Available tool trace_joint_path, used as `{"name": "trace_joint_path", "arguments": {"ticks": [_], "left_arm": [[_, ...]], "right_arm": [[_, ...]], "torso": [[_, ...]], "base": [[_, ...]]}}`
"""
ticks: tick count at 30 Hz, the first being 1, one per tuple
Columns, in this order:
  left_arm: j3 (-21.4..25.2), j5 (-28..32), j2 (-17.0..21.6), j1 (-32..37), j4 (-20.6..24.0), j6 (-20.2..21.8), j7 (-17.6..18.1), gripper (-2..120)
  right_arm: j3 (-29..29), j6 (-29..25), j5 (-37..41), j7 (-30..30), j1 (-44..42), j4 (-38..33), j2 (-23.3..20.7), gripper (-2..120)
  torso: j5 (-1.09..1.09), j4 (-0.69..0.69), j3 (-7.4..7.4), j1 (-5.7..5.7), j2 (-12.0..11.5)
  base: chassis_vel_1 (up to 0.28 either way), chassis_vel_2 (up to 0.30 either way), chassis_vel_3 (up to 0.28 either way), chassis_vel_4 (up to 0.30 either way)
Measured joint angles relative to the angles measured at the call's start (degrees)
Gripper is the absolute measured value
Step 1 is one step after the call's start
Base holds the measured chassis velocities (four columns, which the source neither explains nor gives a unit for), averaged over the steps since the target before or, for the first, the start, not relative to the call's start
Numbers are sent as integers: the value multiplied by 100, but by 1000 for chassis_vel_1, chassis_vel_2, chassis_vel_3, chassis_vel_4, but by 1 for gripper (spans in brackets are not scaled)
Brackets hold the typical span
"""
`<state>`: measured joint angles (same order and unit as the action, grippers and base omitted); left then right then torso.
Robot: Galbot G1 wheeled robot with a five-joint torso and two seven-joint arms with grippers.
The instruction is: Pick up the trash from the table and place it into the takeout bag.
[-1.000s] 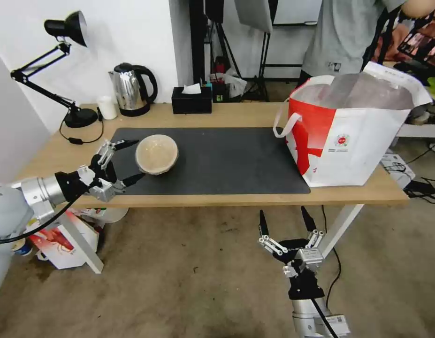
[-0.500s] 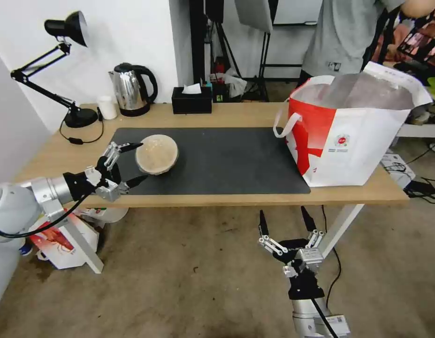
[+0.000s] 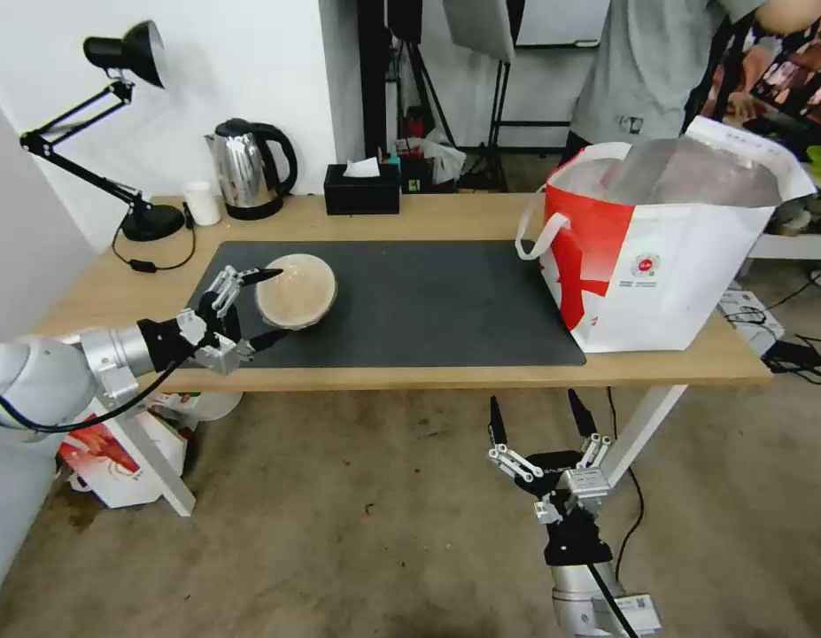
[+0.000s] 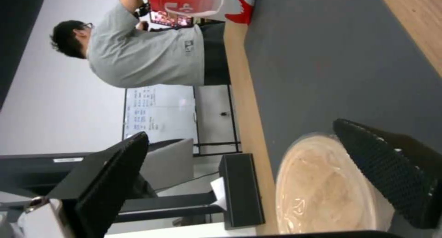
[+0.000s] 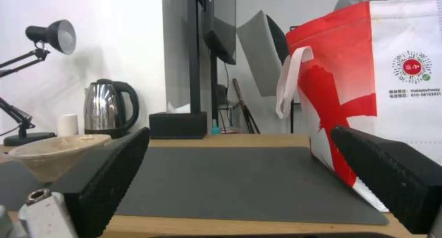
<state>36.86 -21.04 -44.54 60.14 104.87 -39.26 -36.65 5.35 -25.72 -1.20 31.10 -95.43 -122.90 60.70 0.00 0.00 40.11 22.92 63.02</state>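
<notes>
Step in hand: grasp approach on the last visible trash item, the shallow tan bowl (image 3: pixel 296 291), which rests on the dark mat (image 3: pixel 428 301) at the left end of the counter (image 3: pixel 481 217). The left end effector (image 3: pixel 273 306) is released, its fingers still above and short of the bowl's near rim; reaching it, closure and a lift toward the takeout bag (image 3: pixel 667 248), well apart at the right end, appear required next. The right end effector (image 3: pixel 538 415) hangs released below the counter edge.

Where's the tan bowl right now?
In the head view the tan bowl sits on the mat's left part, just beyond the open left gripper's fingertips.
</notes>
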Motion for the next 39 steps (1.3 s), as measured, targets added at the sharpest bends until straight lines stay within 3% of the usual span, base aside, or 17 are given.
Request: {"name": "trace_joint_path", "arguments": {"ticks": [39], "left_arm": [[-137,-365,-240,-249,-429,14,-265,100]], "right_arm": [[0,0,0,0,0,0,0,100]], "torso": [[-1,0,0,0,0]], "base": [[0,0,0,0]]}}
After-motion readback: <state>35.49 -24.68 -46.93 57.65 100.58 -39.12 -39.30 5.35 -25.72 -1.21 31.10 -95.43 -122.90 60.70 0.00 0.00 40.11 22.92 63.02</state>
